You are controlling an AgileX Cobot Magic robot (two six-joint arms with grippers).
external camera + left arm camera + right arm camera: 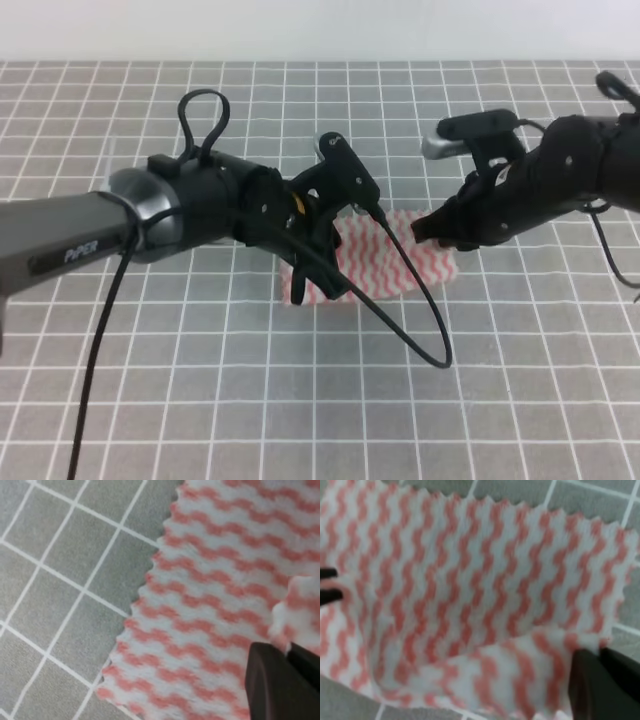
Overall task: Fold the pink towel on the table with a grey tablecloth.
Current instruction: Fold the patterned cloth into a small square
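Looking at your scene:
Towel: pink towel [385, 262] sits mid-frame on the grey tablecloth [200, 400].
Left gripper [318, 262]: pinching the towel's near-left edge.
Right gripper [432, 232]: clamped on its right corner, lifted.

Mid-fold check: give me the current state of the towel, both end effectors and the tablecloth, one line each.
pink towel: lying on the table, two corners lifted, not yet folded over.
left end effector: shut on a raised towel corner.
right end effector: shut on a lifted towel edge, which curls over the rest.
table with a grey tablecloth: flat, grid lines straight.
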